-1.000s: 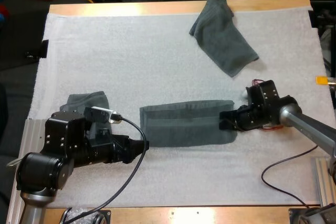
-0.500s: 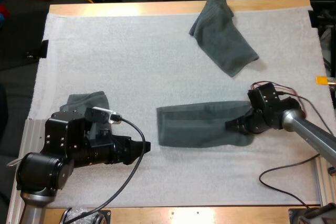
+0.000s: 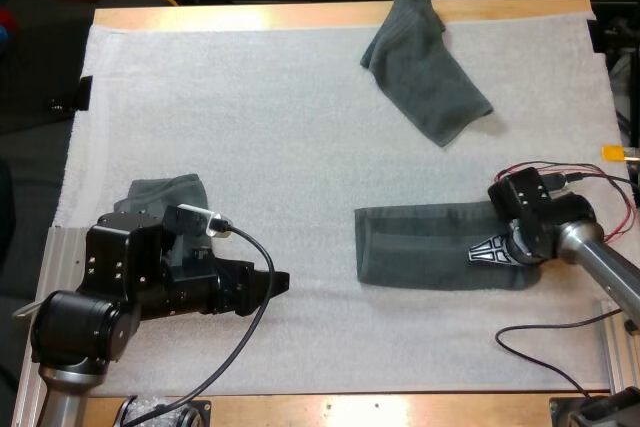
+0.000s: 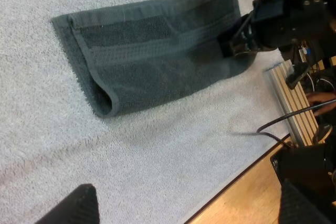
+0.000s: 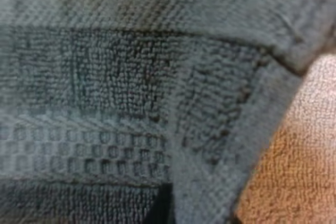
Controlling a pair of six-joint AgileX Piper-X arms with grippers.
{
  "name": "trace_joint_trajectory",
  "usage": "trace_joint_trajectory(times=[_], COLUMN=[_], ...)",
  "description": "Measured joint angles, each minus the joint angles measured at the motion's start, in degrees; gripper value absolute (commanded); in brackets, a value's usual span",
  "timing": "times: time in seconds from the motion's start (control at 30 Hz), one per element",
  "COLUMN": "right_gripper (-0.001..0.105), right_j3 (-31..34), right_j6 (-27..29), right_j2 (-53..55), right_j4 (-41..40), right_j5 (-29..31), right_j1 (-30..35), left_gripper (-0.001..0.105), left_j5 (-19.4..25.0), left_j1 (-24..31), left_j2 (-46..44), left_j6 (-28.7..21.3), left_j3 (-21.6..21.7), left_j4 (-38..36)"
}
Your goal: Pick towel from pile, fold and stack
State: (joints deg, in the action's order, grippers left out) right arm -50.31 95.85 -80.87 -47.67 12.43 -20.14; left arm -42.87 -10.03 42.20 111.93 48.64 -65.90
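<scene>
A dark grey-green towel [image 3: 425, 247], folded into a long strip, lies on the white mat [image 3: 250, 127] right of centre. My right gripper [image 3: 492, 252] is shut on its right end, pressed low on the cloth. The right wrist view looks closely at the towel's weave and hem [image 5: 131, 77]. In the left wrist view the strip [image 4: 157, 40] lies flat, with the right gripper [image 4: 236, 43] at its far end. My left gripper [image 3: 280, 282] rests open near the front left, well clear of the strip, its fingers [image 4: 73, 208] wide apart.
A crumpled towel [image 3: 425, 72] lies at the far edge, right of centre. Another dark towel [image 3: 165, 192] sits at the left, partly behind my left arm. Metal rails [image 3: 615, 337] border the table's right and left front corners.
My right gripper has pulled the folded towel steadily to the right across the mat. The left arm has stayed where it was.
</scene>
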Motion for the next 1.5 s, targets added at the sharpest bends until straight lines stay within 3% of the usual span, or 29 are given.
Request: trace_joint_trajectory(times=[0.3, 0.63, 0.87, 1.13, 1.5], right_gripper=[0.002, 0.002, 0.002, 0.002, 0.002], right_j3=[0.0, -0.8, -0.8, -0.8, -0.8], right_j6=[-8.4, -19.8, -21.8, -29.3, -32.8], right_j2=[2.0, 2.0, 1.8, -1.7, -8.0], right_j4=[0.3, 8.1, 10.4, 19.2, 24.7], right_j5=[-18.2, -34.2, -36.0, -36.4, -37.2], right_j1=[0.1, 0.1, -3.0, -8.6, -11.4], left_gripper=[0.068, 0.068, 0.068, 0.068, 0.068], left_j5=[0.0, -0.3, -0.3, -0.3, -1.8], left_j1=[0.0, 0.0, 0.0, 0.0, 0.0], left_j2=[0.0, 0.0, 0.0, 0.0, 0.0], left_j6=[-0.5, -0.5, -0.5, -0.5, -0.5], left_j3=[0.0, 0.0, 0.0, 0.0, 0.0], left_j4=[0.0, 0.0, 0.0, 0.0, 0.0])
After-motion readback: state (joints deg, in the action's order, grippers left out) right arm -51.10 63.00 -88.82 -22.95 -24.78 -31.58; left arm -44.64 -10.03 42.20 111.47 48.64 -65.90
